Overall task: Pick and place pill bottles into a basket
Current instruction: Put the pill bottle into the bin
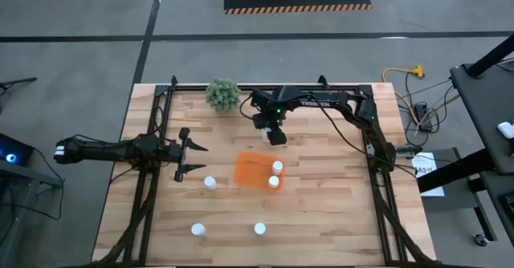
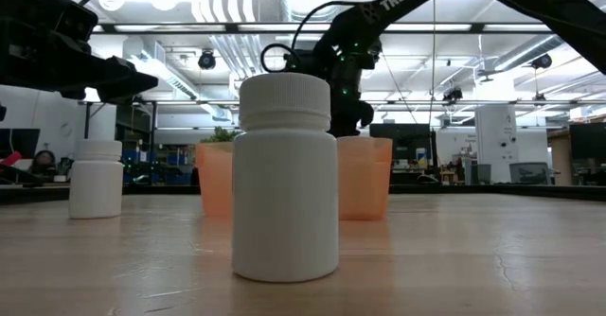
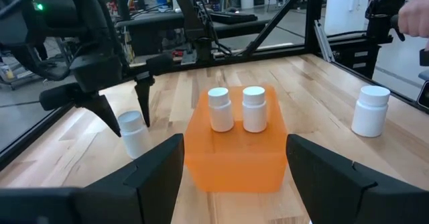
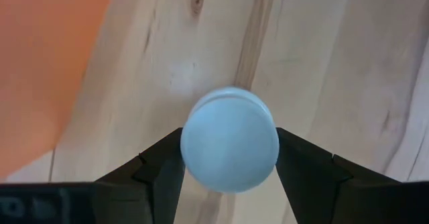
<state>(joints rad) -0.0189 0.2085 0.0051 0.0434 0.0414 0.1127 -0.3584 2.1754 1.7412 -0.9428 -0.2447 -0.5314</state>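
Right end effector [image 4: 229,158] part open around pill bottle [image 4: 230,139], beside orange basket [image 1: 250,170]

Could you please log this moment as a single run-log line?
right gripper: part open around pill bottle, near basket | left gripper: open, waiting left of basket | in basket: two bottles | on table: four bottles

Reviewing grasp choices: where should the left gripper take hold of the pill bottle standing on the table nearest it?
Grip the pill bottle across its round body under the white cap, coming down from above. It stands upright, clear of the basket, and the left gripper waits open beside it.
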